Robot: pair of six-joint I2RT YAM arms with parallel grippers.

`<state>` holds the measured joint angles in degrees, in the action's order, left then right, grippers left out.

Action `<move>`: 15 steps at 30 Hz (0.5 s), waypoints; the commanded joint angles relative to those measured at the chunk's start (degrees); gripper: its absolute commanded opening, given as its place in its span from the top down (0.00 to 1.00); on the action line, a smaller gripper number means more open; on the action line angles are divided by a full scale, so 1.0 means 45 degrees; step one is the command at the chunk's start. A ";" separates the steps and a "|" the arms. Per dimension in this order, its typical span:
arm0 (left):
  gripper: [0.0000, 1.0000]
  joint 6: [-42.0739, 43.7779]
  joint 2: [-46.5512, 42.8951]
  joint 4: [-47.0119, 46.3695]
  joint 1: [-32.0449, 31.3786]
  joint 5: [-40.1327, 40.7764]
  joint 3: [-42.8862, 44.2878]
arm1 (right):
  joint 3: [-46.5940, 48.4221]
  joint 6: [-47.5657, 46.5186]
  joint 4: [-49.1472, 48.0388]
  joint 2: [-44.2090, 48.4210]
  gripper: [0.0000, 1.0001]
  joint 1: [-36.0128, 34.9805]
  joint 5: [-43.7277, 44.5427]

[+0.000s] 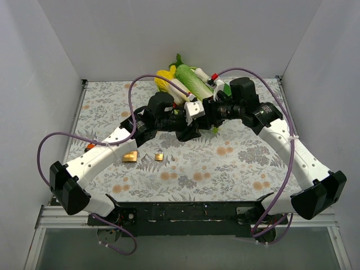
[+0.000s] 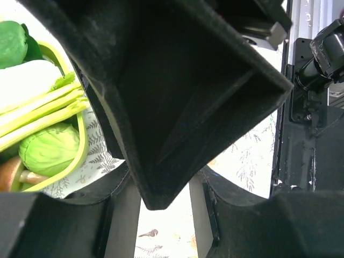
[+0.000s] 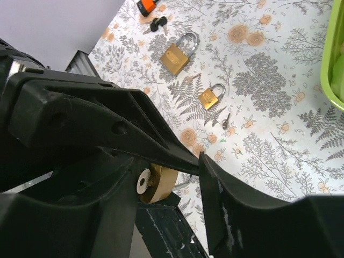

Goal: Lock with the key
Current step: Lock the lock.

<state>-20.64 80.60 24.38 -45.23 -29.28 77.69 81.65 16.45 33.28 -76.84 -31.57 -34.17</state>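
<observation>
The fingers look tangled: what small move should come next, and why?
Probably close the right gripper on the brass padlock, which sits between its parted fingers; whether it is gripped is unclear. A key shows in it, and a small key lies on the table.

A floral-print cloth (image 1: 242,169) covers the worktop; at its far edge a lime-green basket (image 2: 83,140) holds a round cabbage (image 2: 51,153) and pale green stalks (image 2: 37,115); a small orange object (image 3: 146,5) lies near the left edge.
</observation>
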 commanded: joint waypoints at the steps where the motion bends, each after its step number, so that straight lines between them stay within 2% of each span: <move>1: 1.00 -0.0276 0.0058 -0.0047 -0.0085 0.0705 0.0567 | -0.0194 -0.0100 -0.0208 0.0064 0.54 -0.0210 0.0738; 3: 1.00 -0.0334 0.0078 -0.0047 -0.0085 0.0841 0.0548 | -0.0175 -0.0217 -0.0130 0.0063 0.62 -0.0210 0.0758; 4: 1.00 -0.0373 0.0116 -0.0066 -0.0085 0.0900 0.0548 | -0.0136 -0.0275 -0.0091 0.0025 0.72 -0.0210 0.0816; 6: 1.00 -0.0393 0.0117 -0.0066 -0.0085 0.1055 0.0548 | -0.0020 -0.0431 0.0007 -0.0015 0.84 -0.0191 0.0836; 7: 1.00 -0.0432 0.0136 -0.0105 -0.0085 0.1134 0.0529 | -0.0019 -0.0471 0.0027 -0.0034 0.98 -0.0191 0.0875; 15: 1.00 -0.0413 0.0156 -0.0106 -0.0085 0.1565 0.0314 | 0.0040 -0.0647 0.0164 0.0161 0.99 0.0178 0.1461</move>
<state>-22.57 82.56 26.68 -45.52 -24.18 77.76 80.77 14.00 33.23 -76.97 -31.99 -29.71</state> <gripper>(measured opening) 0.311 0.052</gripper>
